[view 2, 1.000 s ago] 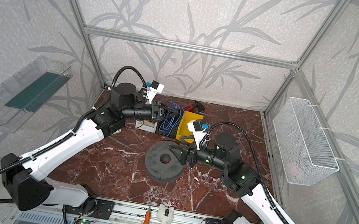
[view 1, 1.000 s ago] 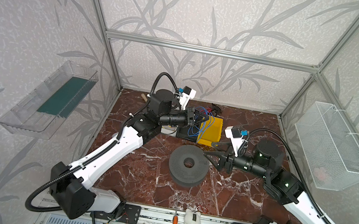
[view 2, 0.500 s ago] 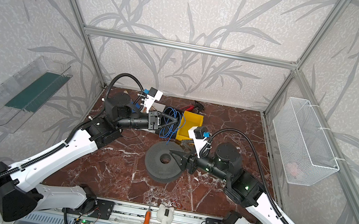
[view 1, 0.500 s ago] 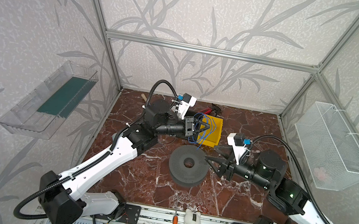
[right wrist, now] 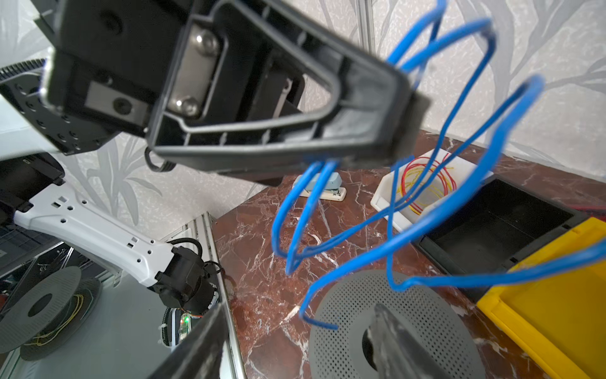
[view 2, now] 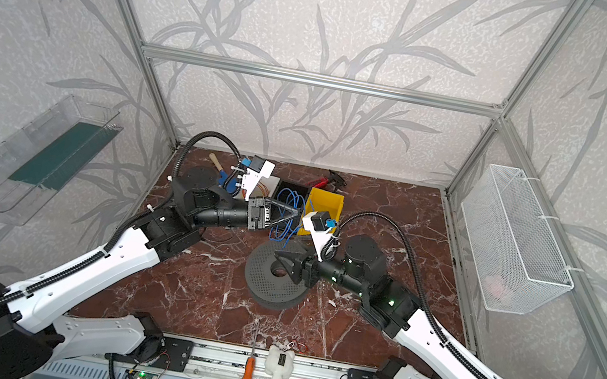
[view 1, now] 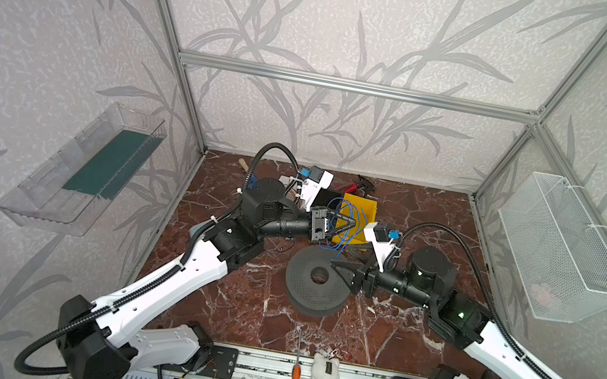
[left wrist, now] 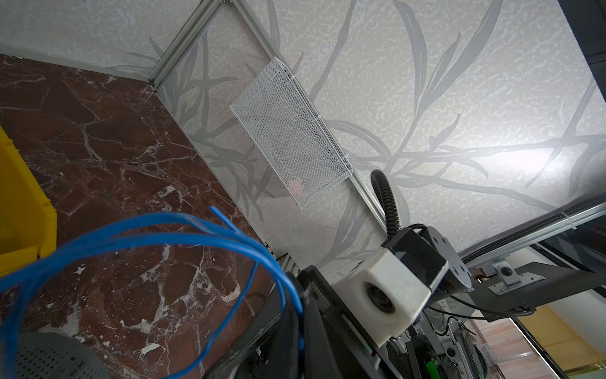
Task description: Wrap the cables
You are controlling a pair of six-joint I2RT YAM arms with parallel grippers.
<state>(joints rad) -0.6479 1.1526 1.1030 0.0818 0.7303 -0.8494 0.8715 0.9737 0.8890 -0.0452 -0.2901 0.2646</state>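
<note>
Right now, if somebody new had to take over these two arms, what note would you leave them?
Left gripper: shut on the blue wire, holding its loose loops in the air near the yellow bin.
Right gripper: open, empty, high over the grey reel.
Wire: free end dangles above the reel's edge.
Done: wire lifted and loosely looped.
Left: no wire shows on the reel, so the winding probably has yet to start; the right gripper looks placed to take the free end.

no legible text or labels anywhere
</note>
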